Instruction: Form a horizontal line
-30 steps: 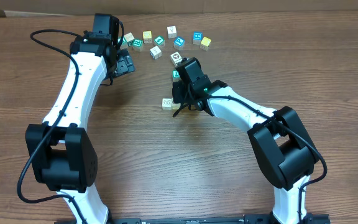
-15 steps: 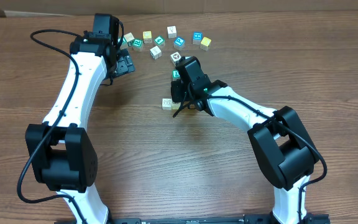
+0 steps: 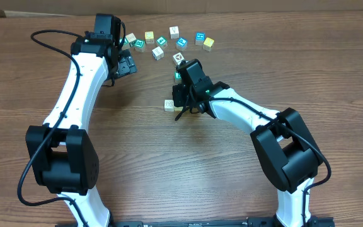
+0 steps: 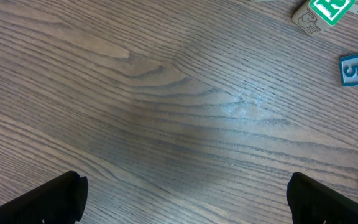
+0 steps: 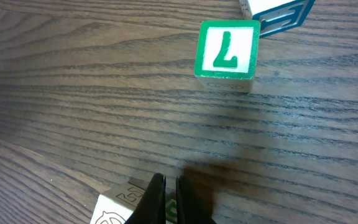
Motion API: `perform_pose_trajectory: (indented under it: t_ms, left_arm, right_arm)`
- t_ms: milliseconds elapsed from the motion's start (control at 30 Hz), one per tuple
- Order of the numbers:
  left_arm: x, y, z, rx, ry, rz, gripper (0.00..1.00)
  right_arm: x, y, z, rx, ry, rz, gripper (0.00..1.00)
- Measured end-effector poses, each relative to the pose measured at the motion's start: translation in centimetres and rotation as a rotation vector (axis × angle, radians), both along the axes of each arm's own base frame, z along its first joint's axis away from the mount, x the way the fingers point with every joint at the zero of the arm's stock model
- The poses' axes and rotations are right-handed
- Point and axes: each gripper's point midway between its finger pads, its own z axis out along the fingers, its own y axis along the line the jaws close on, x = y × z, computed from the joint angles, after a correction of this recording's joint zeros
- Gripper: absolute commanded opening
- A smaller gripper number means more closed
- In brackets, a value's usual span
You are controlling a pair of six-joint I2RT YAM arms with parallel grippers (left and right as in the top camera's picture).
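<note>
Standing wide open, the left pincer (image 4: pixel 188 199) hangs above the bench (image 4: pixel 166 93); the right pincer (image 5: pixel 165 200) is closed, just beside a pale cube (image 5: pixel 115 208).

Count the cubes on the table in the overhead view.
13. Eleven cubes scattered across the far side, one green cube half hidden by the right arm, one cream cube beside the right gripper. Others may be hidden.

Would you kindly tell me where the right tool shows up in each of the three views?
Overhead: right tool mid-table, tips beside a cream cube.
Left wrist: not in it.
Right wrist: the tool at bottom centre, shut.
Shared landmark: the cream cube, left of the tips in the right wrist view.
</note>
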Motion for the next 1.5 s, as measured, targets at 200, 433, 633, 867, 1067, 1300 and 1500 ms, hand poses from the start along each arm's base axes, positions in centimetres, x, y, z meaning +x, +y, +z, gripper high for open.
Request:
perform_pose_trajectory:
  t_ms: [200, 433, 633, 867, 1067, 1300, 1500]
  left_arm:
    - [0.0, 0.0, 0.0, 0.000, 0.000, 0.000, 1.00]
    - [0.0, 0.0, 0.0, 0.000, 0.000, 0.000, 1.00]
    - [0.0, 0.0, 0.0, 0.000, 0.000, 0.000, 1.00]
    - [0.0, 0.0, 0.0, 0.000, 0.000, 0.000, 1.00]
    - [0.0, 0.0, 0.0, 0.000, 0.000, 0.000, 1.00]
    - [0.0, 0.0, 0.0, 0.000, 0.000, 0.000, 1.00]
    - [0.0, 0.0, 0.0, 0.000, 0.000, 0.000, 1.00]
  right_arm:
    - [0.3, 0.2, 0.1, 0.007, -0.014, 0.001, 0.04]
    - [1.2, 0.4, 0.7, 0.018, -0.058, -0.010, 0.04]
    - [1.7, 0.0, 0.8, -0.002, -0.083, -0.033, 0.04]
    - [1.2, -1.0, 3.1, -0.119, 0.051, -0.040, 0.04]
    - [4.4, 0.9, 13.2, -0.034, -0.082, -0.055, 0.03]
    - [2.7, 0.0, 10.7, -0.087, 0.036, -0.071, 0.04]
    - [1.9, -0.2, 3.3, -0.155, 0.193, -0.094, 0.04]
